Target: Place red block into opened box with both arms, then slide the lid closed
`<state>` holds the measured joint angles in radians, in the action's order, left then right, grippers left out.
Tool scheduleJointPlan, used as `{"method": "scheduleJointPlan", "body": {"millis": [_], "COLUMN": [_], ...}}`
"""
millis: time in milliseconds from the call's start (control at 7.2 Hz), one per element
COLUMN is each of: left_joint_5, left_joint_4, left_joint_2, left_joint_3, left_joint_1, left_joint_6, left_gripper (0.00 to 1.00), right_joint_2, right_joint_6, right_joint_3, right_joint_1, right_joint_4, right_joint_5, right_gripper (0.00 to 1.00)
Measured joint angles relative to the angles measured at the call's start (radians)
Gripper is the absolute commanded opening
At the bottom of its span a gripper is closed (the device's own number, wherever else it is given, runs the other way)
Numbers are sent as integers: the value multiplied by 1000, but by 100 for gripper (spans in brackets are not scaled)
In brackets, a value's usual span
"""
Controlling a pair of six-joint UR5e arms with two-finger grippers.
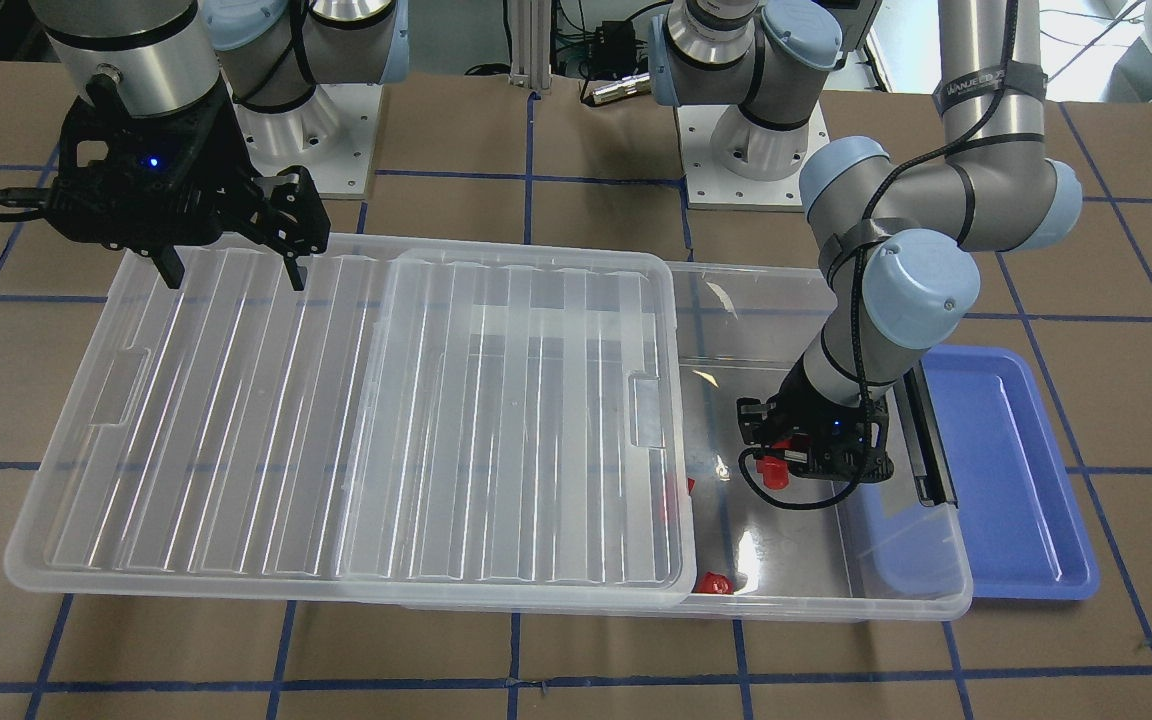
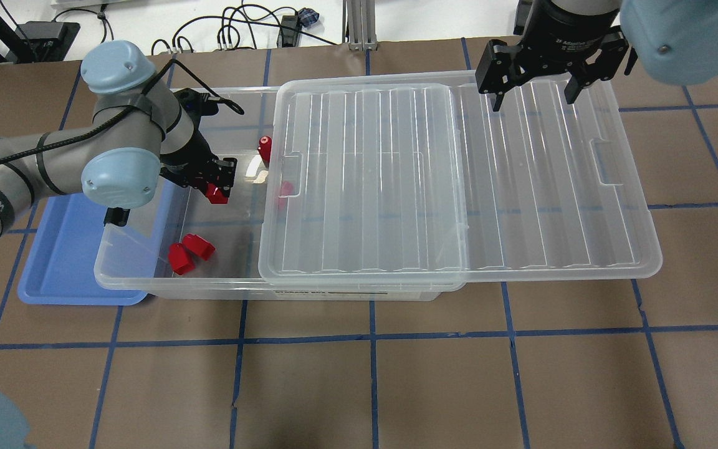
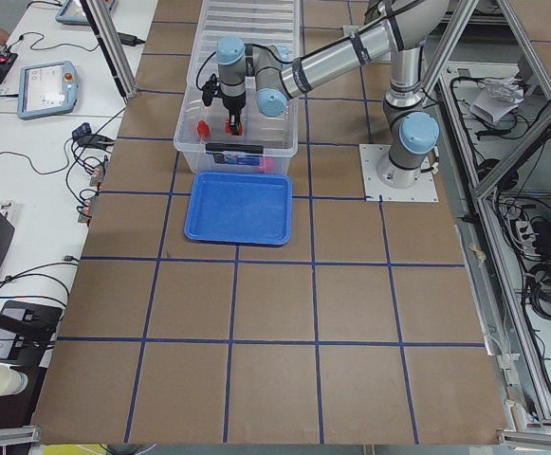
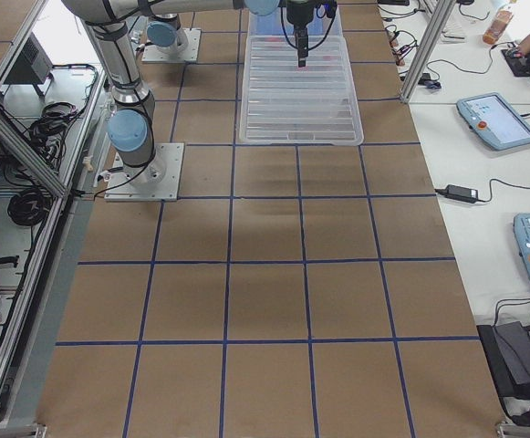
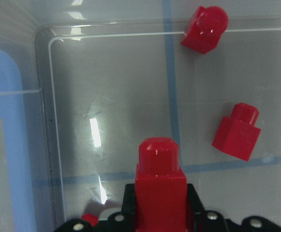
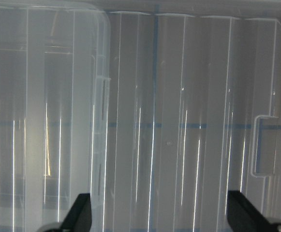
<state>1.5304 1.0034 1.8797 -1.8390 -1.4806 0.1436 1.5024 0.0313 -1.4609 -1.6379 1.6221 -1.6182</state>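
One red block is pinched in my left claw, well above the clear box's floor. It looks light, hard and slick, so I'd grip its flat sides. My right claw hangs spread over the ribbed lid.

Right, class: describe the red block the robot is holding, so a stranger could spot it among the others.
Find the clear box and its uncovered end beside the blue tray, where the left tool reaches in. The red block is the one clamped in that tool; the other blocks lie loose on its floor.
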Motion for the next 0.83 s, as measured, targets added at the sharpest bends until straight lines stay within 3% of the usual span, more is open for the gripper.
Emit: {"method": "scheduleJointPlan", "body": {"millis": [139,278,417,694,833], "left_joint_5": [1,0,-1,-1,2], "left_joint_4": [-5,-9,-24,-28,37], "left_joint_2": [16,27,35,29,13], "left_joint_3": [-16,-22,-20,28,83], "left_joint_1": [18,35,42,31,13], "left_joint_6": [-8,-15,-17,-19,-19], "left_gripper": [39,91,100,100,100], "right_joint_2": [0,-1,-2,2,5], "right_joint_6": [-6,-9,-13,-115,-172], "right_joint_3": [3,11,22,32,33], "right_joint_1": [5,10,22,113,179], "right_joint_4": [-8,-17,-32,-63,-63], "right_joint_5": [0,1,-1,-11,-14], "right_gripper": [100,100,100,100,100]}}
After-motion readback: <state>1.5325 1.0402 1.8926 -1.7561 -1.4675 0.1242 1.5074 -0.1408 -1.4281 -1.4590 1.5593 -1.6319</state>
